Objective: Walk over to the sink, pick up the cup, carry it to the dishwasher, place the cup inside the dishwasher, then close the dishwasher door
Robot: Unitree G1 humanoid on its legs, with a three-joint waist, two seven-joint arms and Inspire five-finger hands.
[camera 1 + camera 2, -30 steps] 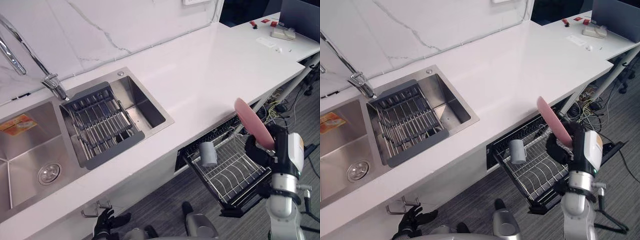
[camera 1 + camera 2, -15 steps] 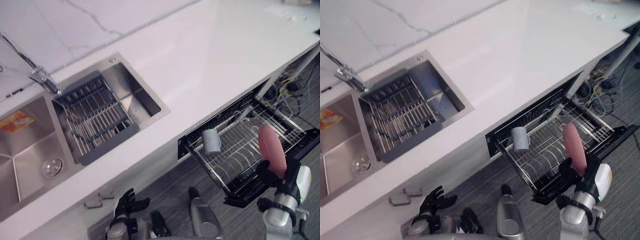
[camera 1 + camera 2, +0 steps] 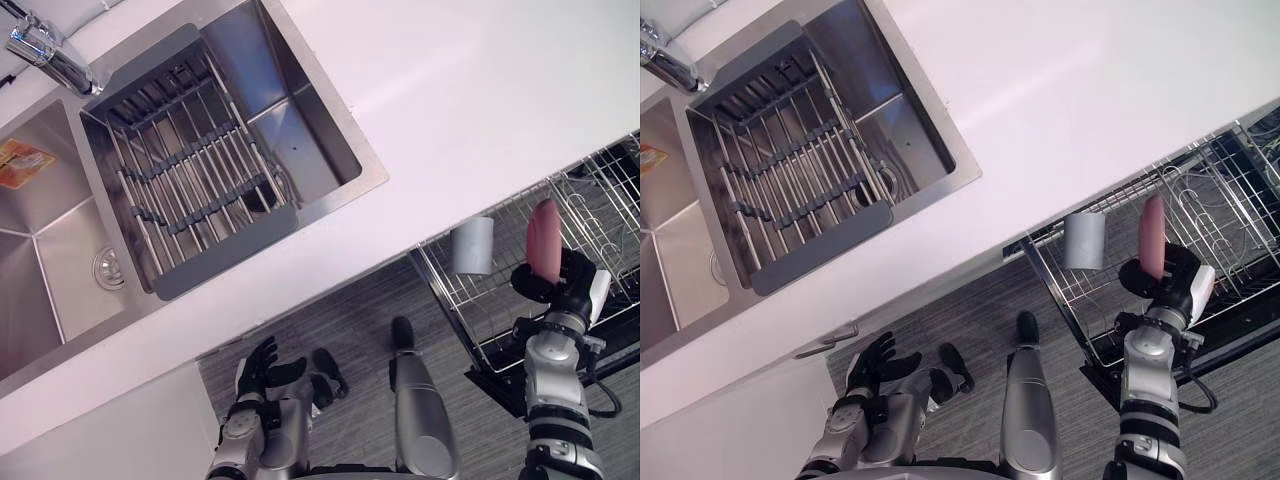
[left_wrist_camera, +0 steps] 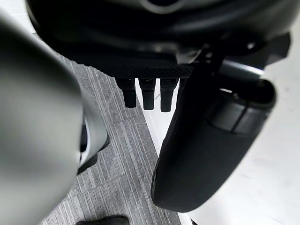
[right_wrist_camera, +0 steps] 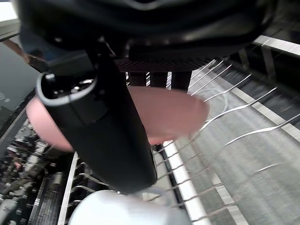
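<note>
A pink plate (image 3: 544, 240) stands on edge in my right hand (image 3: 548, 285), whose fingers and thumb (image 5: 112, 126) are curled round it. The plate (image 5: 173, 110) hangs just above the wires of the pulled-out dishwasher rack (image 3: 600, 195). A grey cup (image 3: 471, 245) lies in that rack close to the left of the plate, its rim (image 5: 126, 211) showing beneath the thumb. My left hand (image 3: 262, 365) hangs low over the floor below the counter, fingers (image 4: 147, 93) spread and holding nothing.
The white counter (image 3: 480, 90) runs above the rack. A steel sink (image 3: 300, 130) holds a dark drain rack (image 3: 190, 170), with the faucet (image 3: 45, 50) at its far corner. Grey striped floor (image 3: 360, 310) lies in front of the dishwasher.
The whole view has tilted down and closer to the counter. My right hand has brought the pink plate lower, from the rack's front edge to over its wires beside the cup.
</note>
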